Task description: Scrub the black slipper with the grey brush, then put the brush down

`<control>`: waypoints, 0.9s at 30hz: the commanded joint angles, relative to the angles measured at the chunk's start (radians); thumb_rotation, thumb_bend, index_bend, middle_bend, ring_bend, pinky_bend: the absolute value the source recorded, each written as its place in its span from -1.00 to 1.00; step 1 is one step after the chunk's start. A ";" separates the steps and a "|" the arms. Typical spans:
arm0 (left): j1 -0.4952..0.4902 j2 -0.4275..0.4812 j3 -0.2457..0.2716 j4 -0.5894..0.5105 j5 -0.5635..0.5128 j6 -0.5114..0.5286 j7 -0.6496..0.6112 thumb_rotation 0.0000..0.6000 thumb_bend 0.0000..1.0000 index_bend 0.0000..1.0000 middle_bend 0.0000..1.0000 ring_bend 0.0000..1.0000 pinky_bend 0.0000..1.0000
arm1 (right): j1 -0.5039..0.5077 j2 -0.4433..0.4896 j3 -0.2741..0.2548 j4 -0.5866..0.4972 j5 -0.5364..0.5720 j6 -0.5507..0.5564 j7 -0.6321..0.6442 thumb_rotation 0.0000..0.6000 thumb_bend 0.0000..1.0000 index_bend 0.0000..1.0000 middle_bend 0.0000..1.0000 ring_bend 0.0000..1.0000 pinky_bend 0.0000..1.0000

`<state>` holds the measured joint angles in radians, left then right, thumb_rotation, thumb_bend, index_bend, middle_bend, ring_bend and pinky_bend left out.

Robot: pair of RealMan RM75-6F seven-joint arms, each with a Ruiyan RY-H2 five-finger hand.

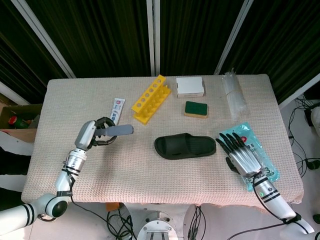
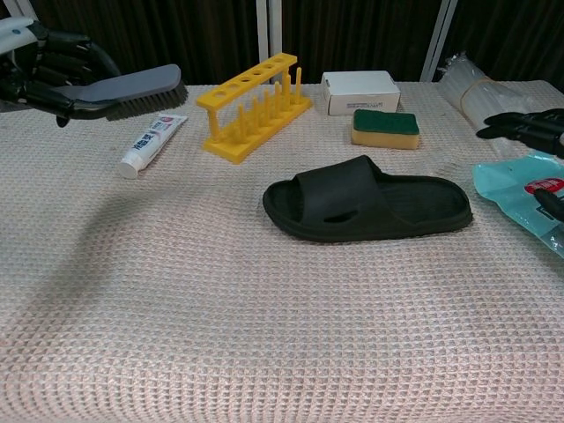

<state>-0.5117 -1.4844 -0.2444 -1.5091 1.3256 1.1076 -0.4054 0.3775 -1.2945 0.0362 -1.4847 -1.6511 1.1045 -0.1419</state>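
Note:
The black slipper (image 1: pixel 185 146) (image 2: pixel 366 211) lies flat at the table's middle, toe to the left. My left hand (image 1: pixel 95 134) (image 2: pixel 44 75) grips the handle of the grey brush (image 1: pixel 119 130) (image 2: pixel 132 86), held in the air well left of the slipper, bristles pointing down. My right hand (image 1: pixel 239 154) (image 2: pixel 529 125) hovers with its fingers spread, holding nothing, just right of the slipper's heel and over the blue packet (image 1: pixel 256 161) (image 2: pixel 529 198).
Behind the slipper stand a yellow rack (image 1: pixel 150 99) (image 2: pixel 254 106), a white box (image 1: pixel 190 86) (image 2: pixel 359 92) and a green-topped sponge (image 1: pixel 196 109) (image 2: pixel 385 127). A toothpaste tube (image 1: pixel 116 111) (image 2: pixel 152 143) lies under the brush. A clear plastic bundle (image 1: pixel 234 94) (image 2: pixel 489 99) sits back right.

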 commanded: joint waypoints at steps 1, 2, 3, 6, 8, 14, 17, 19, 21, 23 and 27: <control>-0.017 0.021 -0.015 -0.013 -0.029 -0.031 0.017 1.00 -0.14 0.58 0.62 0.33 0.44 | 0.087 -0.001 -0.004 -0.054 0.063 -0.141 -0.110 1.00 0.23 -1.00 -0.96 -1.00 -1.00; -0.022 0.026 -0.017 -0.014 -0.037 -0.041 0.020 1.00 -0.15 0.58 0.62 0.33 0.44 | 0.096 -0.004 -0.001 -0.058 0.075 -0.158 -0.124 0.97 0.26 -1.00 -0.96 -1.00 -1.00; -0.026 0.030 -0.019 -0.015 -0.045 -0.051 0.023 1.00 -0.15 0.58 0.62 0.33 0.44 | 0.105 -0.008 0.002 -0.062 0.088 -0.174 -0.137 0.93 0.30 -1.00 -0.96 -1.00 -1.00; -0.045 0.044 -0.024 -0.016 -0.069 -0.093 0.031 1.00 -0.15 0.58 0.62 0.33 0.44 | 0.130 -0.016 0.008 -0.079 0.128 -0.217 -0.175 0.79 0.45 -1.00 -0.95 -1.00 -1.00; -0.057 0.050 -0.026 -0.019 -0.078 -0.114 0.035 1.00 -0.15 0.58 0.62 0.33 0.44 | 0.140 -0.018 0.007 -0.085 0.143 -0.234 -0.192 0.73 0.55 -1.00 -0.94 -1.00 -1.00; -0.110 0.052 -0.030 -0.027 -0.092 -0.178 0.080 1.00 -0.15 0.58 0.62 0.33 0.45 | 0.142 -0.021 -0.008 -0.095 0.190 -0.246 -0.234 0.66 0.70 -0.96 -0.82 -1.00 -1.00; -0.142 0.036 -0.040 -0.024 -0.109 -0.208 0.095 1.00 -0.15 0.58 0.62 0.33 0.45 | 0.137 -0.025 -0.018 -0.088 0.208 -0.240 -0.244 0.64 0.74 -0.92 -0.78 -1.00 -1.00; -0.165 0.021 -0.047 -0.014 -0.123 -0.231 0.105 1.00 -0.15 0.58 0.62 0.33 0.45 | 0.132 -0.029 -0.025 -0.082 0.216 -0.235 -0.246 0.64 0.74 -0.91 -0.77 -1.00 -1.00; -0.185 0.007 -0.051 -0.002 -0.138 -0.251 0.114 1.00 -0.15 0.58 0.62 0.33 0.45 | 0.130 -0.032 -0.032 -0.078 0.220 -0.232 -0.246 0.64 0.75 -0.91 -0.77 -1.00 -1.00; -0.204 -0.008 -0.055 0.011 -0.156 -0.272 0.120 1.00 -0.15 0.58 0.62 0.34 0.45 | 0.127 -0.034 -0.038 -0.074 0.219 -0.224 -0.247 0.64 0.74 -0.91 -0.76 -1.00 -1.00; -0.231 -0.031 -0.061 0.032 -0.187 -0.303 0.125 1.00 -0.14 0.58 0.62 0.34 0.45 | 0.114 -0.034 -0.043 -0.069 0.213 -0.185 -0.252 0.62 0.71 -0.90 -0.76 -1.00 -1.00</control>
<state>-0.7373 -1.5101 -0.3030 -1.4823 1.1442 0.8106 -0.2831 0.4975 -1.3289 -0.0044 -1.5563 -1.4362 0.9074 -0.3917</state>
